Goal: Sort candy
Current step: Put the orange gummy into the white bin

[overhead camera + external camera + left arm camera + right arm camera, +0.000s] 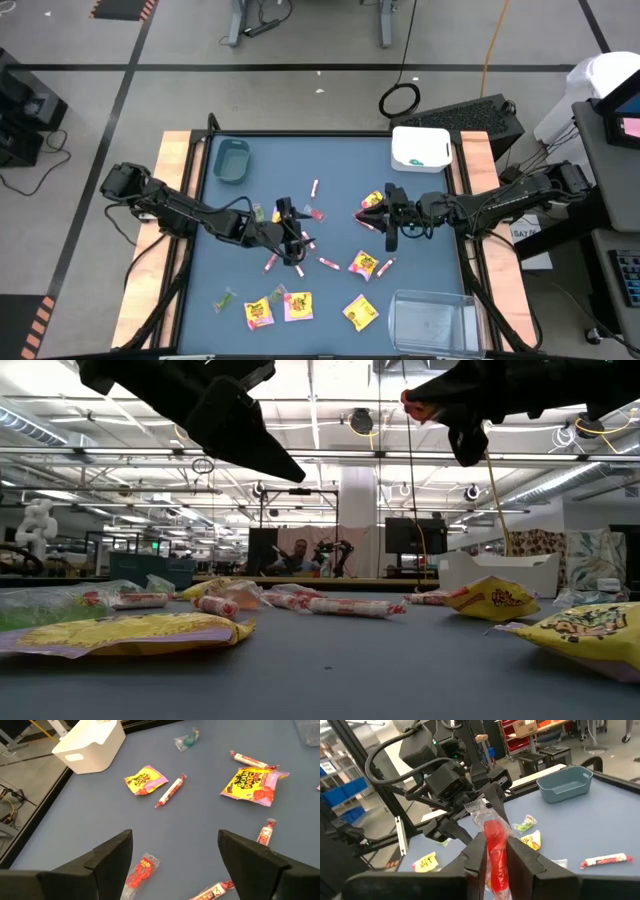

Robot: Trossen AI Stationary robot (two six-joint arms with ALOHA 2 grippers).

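Candy lies scattered on the blue table: yellow packets (363, 263), pink-white sticks (170, 790), and small green pieces (225, 298). My right gripper (372, 213) hangs above the table's middle right, shut on a red clear-wrapped candy (495, 851). My left gripper (175, 845) stands open above the table's middle. Another red wrapped piece (140, 873) lies flat on the table below its fingers, untouched. In the low view both grippers (240, 435) (425, 405) hang clear above the sweets. My right gripper pinches the red candy's body (496, 862) between its two fingers. The clear twisted wrapper end (475, 808) sticks out past the fingertips. The fingers lie about level, coming from the table's right side. The candy is lifted clear of the table.
A teal bin (230, 161) stands at the far left, a white bin (420, 148) at the far right, and a clear bin (432, 322) at the near right. The two grippers face each other closely over the table's middle.
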